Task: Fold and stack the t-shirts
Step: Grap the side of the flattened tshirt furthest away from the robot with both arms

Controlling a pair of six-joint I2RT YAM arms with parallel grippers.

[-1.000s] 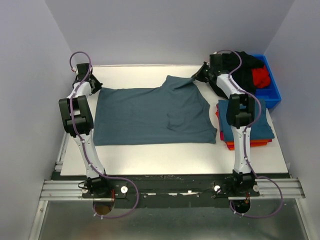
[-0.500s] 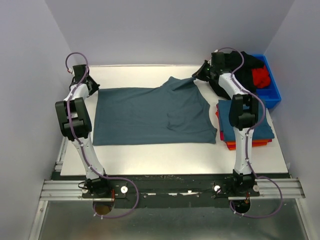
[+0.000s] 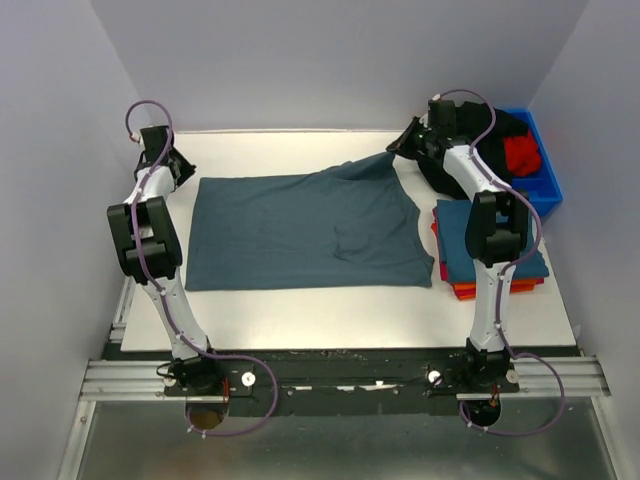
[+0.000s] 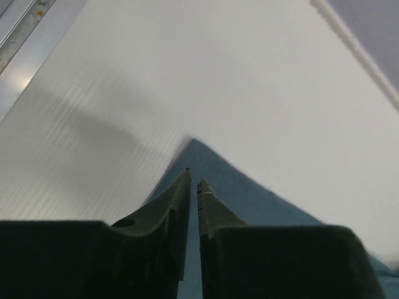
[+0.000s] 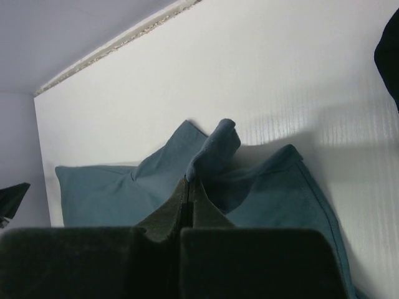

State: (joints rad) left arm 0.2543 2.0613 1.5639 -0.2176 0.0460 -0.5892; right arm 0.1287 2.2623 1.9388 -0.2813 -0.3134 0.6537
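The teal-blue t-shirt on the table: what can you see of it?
A soft, plain teal-blue t-shirt, spread mostly flat across the white table with a few creases. Its far right corner is pinched by the shut jaws of the right gripper and raised into a peak; the rest lies on the table.

1 teal t-shirt (image 3: 300, 232), 3 stacked t-shirts (image 3: 530, 262), perhaps 2 binned t-shirts (image 3: 520, 152), 1 bin (image 3: 548, 190), 2 arms (image 3: 150, 235).

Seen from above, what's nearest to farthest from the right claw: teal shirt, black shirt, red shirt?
1. Teal shirt, pinched in the right gripper.
2. Black shirt, just right of it.
3. Red shirt, farther right, in the bin.
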